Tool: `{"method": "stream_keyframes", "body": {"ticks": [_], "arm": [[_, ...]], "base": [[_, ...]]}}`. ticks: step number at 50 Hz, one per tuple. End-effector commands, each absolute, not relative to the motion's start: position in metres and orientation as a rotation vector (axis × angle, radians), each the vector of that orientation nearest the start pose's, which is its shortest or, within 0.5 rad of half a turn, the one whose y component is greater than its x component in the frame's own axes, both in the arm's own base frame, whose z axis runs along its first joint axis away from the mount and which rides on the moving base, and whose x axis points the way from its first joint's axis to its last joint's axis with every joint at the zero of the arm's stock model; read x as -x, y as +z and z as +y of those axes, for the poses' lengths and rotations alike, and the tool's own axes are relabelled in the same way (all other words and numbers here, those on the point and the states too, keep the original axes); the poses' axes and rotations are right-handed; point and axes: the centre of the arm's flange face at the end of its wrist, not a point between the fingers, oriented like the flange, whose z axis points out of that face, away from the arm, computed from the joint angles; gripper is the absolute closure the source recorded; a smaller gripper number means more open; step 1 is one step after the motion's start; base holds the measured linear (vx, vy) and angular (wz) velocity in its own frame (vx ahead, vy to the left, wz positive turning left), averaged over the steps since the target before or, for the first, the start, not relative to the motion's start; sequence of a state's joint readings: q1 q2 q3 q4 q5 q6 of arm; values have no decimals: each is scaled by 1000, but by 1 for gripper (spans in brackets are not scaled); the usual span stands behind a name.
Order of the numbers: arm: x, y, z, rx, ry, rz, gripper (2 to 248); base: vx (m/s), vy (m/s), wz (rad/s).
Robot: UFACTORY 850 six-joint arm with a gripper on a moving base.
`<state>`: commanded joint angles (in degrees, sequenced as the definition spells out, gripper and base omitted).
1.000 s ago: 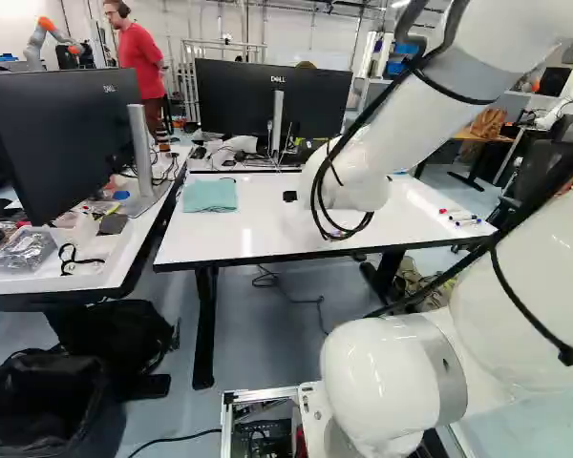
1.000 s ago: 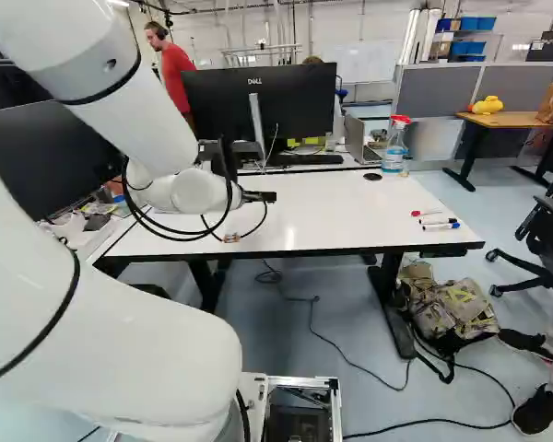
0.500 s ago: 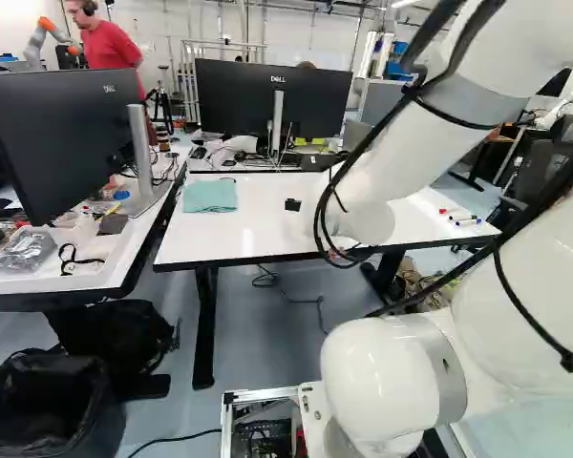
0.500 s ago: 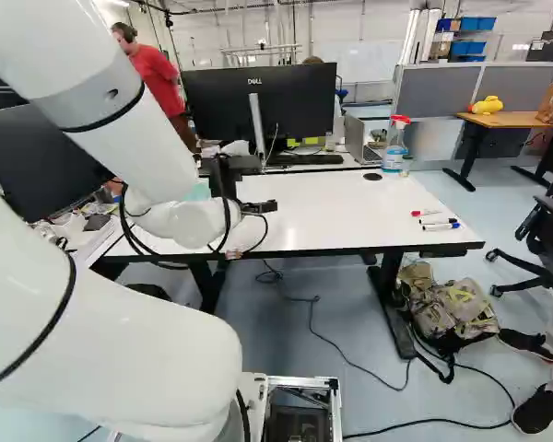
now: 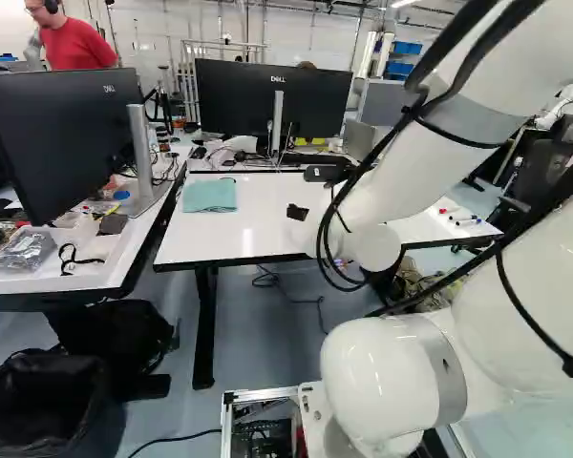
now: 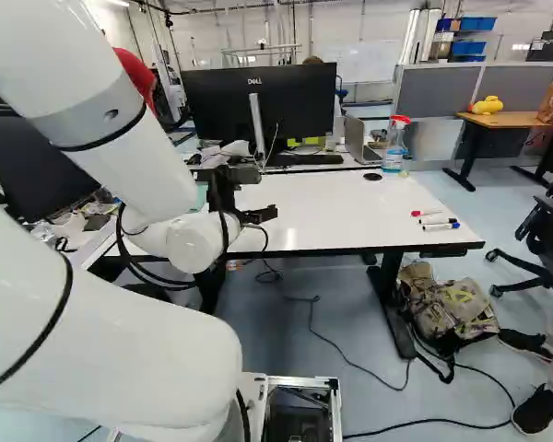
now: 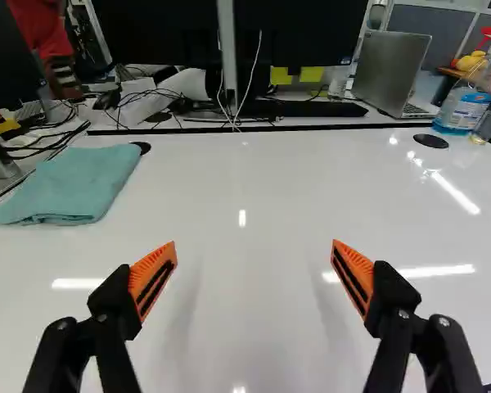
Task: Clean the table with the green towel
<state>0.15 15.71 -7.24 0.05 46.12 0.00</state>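
Here, a green towel [image 5: 210, 195] is seen on the table [image 5: 253, 229].
The gripper [image 6: 258, 215] is held with fingers wide apart.

Base views flank arm [image 5: 392, 181] from behind, looking ahead; wrist view nearer; all share tabletop [image 7: 245, 180] (monitor [image 6: 304, 106] too).
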Motion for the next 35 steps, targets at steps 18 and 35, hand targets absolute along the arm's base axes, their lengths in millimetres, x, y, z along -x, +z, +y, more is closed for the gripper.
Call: {"method": "stream_keyframes", "body": {"ticks": [18,35], "arm": [[-273,367,0,2565,-1814,0,3],[-270,366,0,2558,-1824,0,3]], "base": [[0,0,0],[0,0,0]]}}
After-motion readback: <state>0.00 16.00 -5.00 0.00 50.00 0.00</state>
